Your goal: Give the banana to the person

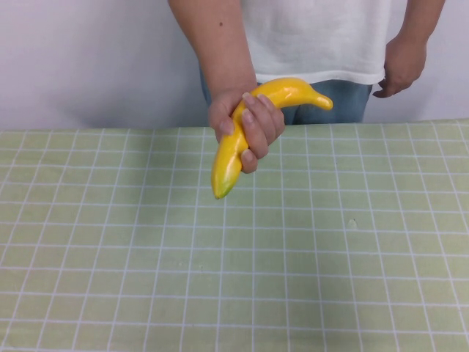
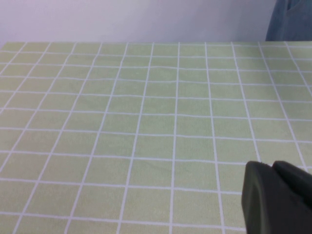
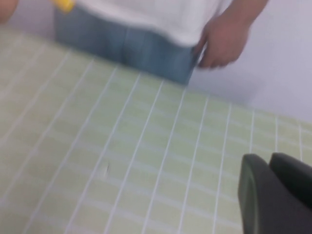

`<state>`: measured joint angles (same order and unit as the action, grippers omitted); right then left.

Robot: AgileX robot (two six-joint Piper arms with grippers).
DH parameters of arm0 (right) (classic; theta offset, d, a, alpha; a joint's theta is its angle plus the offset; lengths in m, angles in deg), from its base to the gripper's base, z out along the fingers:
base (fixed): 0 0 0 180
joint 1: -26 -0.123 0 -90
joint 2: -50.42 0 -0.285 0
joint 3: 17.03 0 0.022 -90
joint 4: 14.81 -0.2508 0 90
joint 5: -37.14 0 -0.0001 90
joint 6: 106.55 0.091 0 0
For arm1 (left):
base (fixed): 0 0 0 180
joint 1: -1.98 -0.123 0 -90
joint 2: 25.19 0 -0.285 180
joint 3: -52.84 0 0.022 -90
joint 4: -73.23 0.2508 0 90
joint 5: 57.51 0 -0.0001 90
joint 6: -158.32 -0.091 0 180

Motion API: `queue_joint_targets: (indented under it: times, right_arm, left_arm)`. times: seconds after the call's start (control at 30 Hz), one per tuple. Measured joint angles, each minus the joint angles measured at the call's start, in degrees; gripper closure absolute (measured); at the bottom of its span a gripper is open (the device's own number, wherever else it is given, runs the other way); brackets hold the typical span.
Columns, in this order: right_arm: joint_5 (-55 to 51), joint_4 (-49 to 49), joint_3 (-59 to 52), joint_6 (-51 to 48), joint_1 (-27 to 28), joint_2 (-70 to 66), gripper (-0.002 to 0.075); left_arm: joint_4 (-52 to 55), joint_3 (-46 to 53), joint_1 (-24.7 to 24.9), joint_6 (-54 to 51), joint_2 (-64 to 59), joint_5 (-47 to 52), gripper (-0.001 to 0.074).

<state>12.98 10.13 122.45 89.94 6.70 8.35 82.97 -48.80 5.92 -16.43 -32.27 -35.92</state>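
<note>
The person (image 1: 315,37), in a white t-shirt and blue jeans, stands behind the far edge of the table. Their hand (image 1: 245,121) is closed around the middle of the yellow banana (image 1: 229,158) and holds it above the table, greenish tip pointing down. Neither gripper shows in the high view. My left gripper (image 2: 272,165) is shut and empty over bare tablecloth. My right gripper (image 3: 269,158) is shut and empty, well short of the person (image 3: 146,19). A bit of the banana (image 3: 63,4) shows at the edge of the right wrist view.
A green tablecloth with a white grid (image 1: 234,279) covers the table. A white wall is behind the person. The person's other hand (image 1: 401,66) hangs at their side. Their jeans (image 2: 292,19) show in a corner of the left wrist view.
</note>
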Motion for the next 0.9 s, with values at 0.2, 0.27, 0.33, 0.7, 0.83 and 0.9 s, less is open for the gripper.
queue_joint_targets:
  times: [0.2, 0.27, 0.33, 0.7, 0.83, 0.9]
  right_arm:
    - [11.40, 0.00, -12.73, 8.53, 8.18, 9.88, 0.0733]
    - [11.81, 0.00, -16.89, 10.70, 10.74, 14.03, 0.0733]
    - [11.95, 0.10, -20.97, 10.80, 12.29, 17.76, 0.0733]
    - [12.66, 2.48, -37.60, 13.14, 19.56, 34.69, 0.0733]
    - [8.27, 2.77, -38.36, 13.17, 19.90, 36.15, 0.0733]
    - [6.86, 4.00, -38.36, 13.04, 19.90, 36.15, 0.0733]
  left_arm:
    - [0.00, 0.00, 0.00, 0.00, 0.00, 0.00, 0.0739]
    - [0.00, 0.00, 0.00, 0.00, 0.00, 0.00, 0.0739]
    - [0.00, 0.00, 0.00, 0.00, 0.00, 0.00, 0.0739]
    - [0.00, 0.00, 0.00, 0.00, 0.00, 0.00, 0.0739]
    - [0.00, 0.00, 0.00, 0.00, 0.00, 0.00, 0.0739]
    - [0.00, 0.00, 0.00, 0.00, 0.00, 0.00, 0.0739]
